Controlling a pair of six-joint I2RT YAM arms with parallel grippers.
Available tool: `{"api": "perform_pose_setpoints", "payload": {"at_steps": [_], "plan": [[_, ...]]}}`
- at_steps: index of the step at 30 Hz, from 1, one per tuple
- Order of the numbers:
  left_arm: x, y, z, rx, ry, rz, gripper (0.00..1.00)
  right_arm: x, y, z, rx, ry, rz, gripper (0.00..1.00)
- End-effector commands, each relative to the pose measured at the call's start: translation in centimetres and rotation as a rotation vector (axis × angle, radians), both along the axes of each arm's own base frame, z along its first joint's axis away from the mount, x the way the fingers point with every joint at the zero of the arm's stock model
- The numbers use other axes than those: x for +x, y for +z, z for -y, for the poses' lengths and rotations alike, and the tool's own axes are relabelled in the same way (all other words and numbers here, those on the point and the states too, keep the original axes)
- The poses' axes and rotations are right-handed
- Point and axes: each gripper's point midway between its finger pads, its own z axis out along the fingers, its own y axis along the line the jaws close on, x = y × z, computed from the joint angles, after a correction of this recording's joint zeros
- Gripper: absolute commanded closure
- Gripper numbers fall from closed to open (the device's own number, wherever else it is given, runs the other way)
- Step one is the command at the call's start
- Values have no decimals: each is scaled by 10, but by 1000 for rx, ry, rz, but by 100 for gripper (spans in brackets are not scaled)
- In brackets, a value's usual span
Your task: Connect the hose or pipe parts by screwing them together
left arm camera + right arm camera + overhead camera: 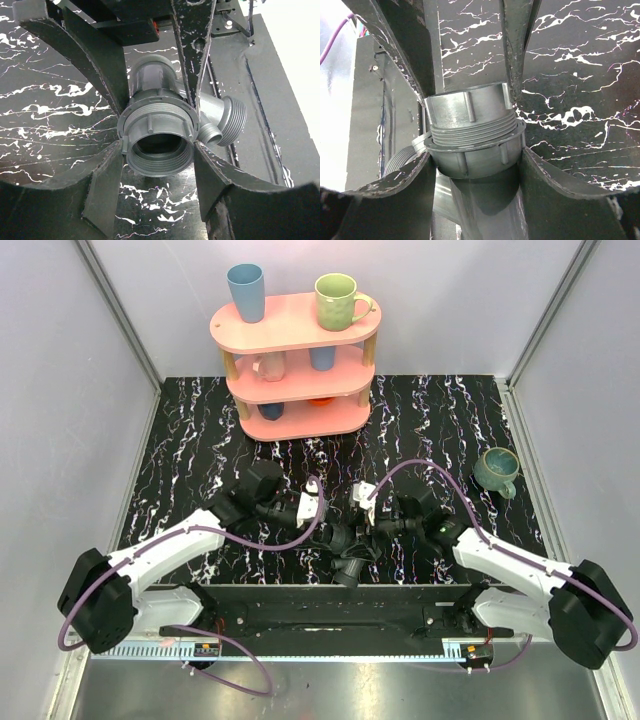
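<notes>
The dark grey pipe parts [348, 540] hang just above the marbled table, at its near middle, between my two grippers. In the left wrist view, my left gripper [158, 152] is shut on the open threaded collar [159, 150], with a side branch [227, 117] sticking out to the right. In the right wrist view, my right gripper [475, 161] is shut on the ribbed flanged ring [472, 160]. A threaded nut [467, 112] sits on that ring, between the other arm's fingers. The two grippers [335, 528] [370, 528] face each other along the fitting.
A pink three-tier shelf [295, 420] with several mugs and cups stands at the back centre. A teal mug [497, 468] sits at the right. A black base plate [330, 605] runs along the near edge below the grippers. Purple cables [300, 535] loop beside each wrist.
</notes>
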Motion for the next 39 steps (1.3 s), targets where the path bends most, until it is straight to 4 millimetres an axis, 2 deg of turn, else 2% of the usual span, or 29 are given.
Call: {"api": "perform_pose_setpoints", "payload": {"at_steps": [1, 7, 13, 17, 23, 28, 29, 30, 31, 36, 37, 38, 39], "plan": [[16, 10, 16, -58, -21, 224, 100, 2, 118, -38, 320, 134, 237, 100], [9, 7, 14, -34, -80, 227, 100, 1, 117, -36, 313, 145, 241, 100], [13, 10, 13, -18, -84, 277, 100, 7, 116, -41, 277, 129, 182, 100], [19, 5, 11, 28, -64, 309, 100, 9, 115, -46, 267, 135, 140, 100], [17, 5, 11, 32, -76, 343, 100, 9, 120, -49, 281, 146, 130, 100], [20, 11, 12, 24, -48, 331, 99, 12, 113, -51, 268, 140, 120, 100], [22, 14, 12, 22, -25, 321, 94, 12, 109, -51, 265, 137, 120, 100], [24, 15, 12, 22, -8, 313, 83, 13, 107, -50, 265, 132, 124, 100], [25, 16, 12, 22, 7, 303, 64, 14, 105, -50, 263, 126, 126, 100], [25, 26, 8, 33, 52, 242, 44, 17, 101, -49, 229, 109, 116, 100], [24, 30, 7, 27, 63, 233, 35, 18, 100, -49, 225, 107, 118, 100], [25, 32, 7, 26, 72, 235, 10, 18, 100, -48, 226, 106, 125, 100], [25, 34, 6, 25, 80, 234, 9, 18, 100, -48, 225, 104, 126, 100]]}}
